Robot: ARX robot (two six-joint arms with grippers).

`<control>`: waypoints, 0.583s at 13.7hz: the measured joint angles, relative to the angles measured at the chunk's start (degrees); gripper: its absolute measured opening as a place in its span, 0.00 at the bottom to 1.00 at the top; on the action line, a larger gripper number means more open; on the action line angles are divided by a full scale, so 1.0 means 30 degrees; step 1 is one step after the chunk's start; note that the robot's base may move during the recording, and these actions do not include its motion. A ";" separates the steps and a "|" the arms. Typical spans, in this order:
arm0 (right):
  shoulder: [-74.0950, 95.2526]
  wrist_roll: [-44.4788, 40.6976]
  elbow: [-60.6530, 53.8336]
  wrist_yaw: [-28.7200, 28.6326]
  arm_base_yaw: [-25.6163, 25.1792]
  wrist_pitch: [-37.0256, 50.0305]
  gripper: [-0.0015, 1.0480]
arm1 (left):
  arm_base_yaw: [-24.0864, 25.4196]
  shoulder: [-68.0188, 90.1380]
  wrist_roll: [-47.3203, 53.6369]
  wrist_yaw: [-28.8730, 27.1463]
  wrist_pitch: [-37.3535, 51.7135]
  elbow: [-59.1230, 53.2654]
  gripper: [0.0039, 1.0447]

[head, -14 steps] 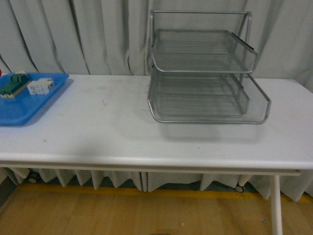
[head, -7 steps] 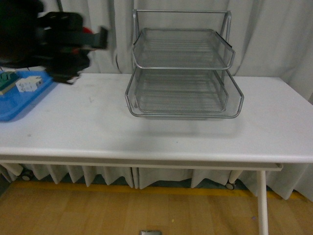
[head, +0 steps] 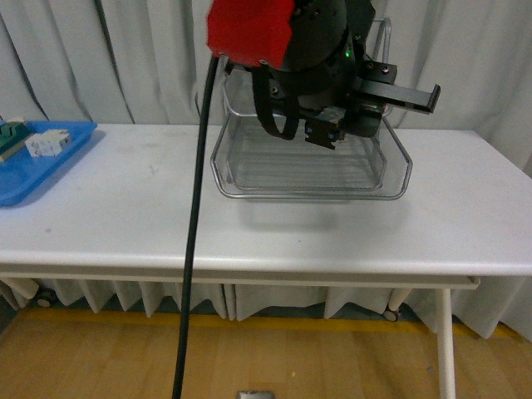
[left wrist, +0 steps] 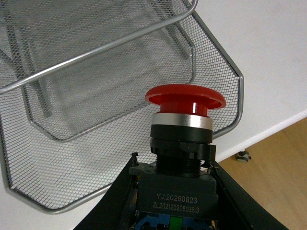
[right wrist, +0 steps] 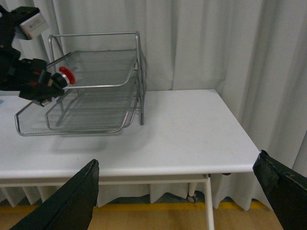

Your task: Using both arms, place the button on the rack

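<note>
Left gripper (left wrist: 173,165) is clamped tight on the small push-button switch with the round red mushroom cap and dark blocky body (left wrist: 184,103). Its black fingers (left wrist: 112,206) squeeze the body from both sides, and the cap sticks out past the tips. White printed numbers show on the body's face.

And where is the button? Up in the air, off the table, held over the front of the silver two-tier wire-mesh rack (left wrist: 62,163), touching no mesh that can be seen. From the right wrist view, the red cap (right wrist: 67,75) sits right at the front rim of the top tier.

In the front view, the black left arm (head: 320,66), with a red block (head: 249,32) at its top, hides the upper tier. A black cable (head: 195,233) hangs down past the table edge.

Right gripper (right wrist: 177,162) has its jaws spread wide, holding nothing, out in front of the white table (right wrist: 192,129) and well apart from the rack.

Far left, a flat blue plastic tray (head: 62,162) carries a green-and-cream switch block (head: 7,137) and a white block (head: 46,143).
</note>
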 joint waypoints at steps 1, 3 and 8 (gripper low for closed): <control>0.0000 0.0000 0.0007 0.0000 0.0000 0.0000 0.94 | -0.0007 0.0656 0.0044 0.0000 -0.0364 0.0787 0.34; 0.0000 0.0000 0.0000 0.0000 0.0000 0.0007 0.94 | 0.0015 0.1304 0.0146 -0.0036 -0.0831 0.1625 0.34; 0.0000 0.0000 0.0000 0.0000 0.0000 0.0000 0.94 | 0.0219 0.4102 0.0350 -0.0233 -0.2834 0.5275 0.34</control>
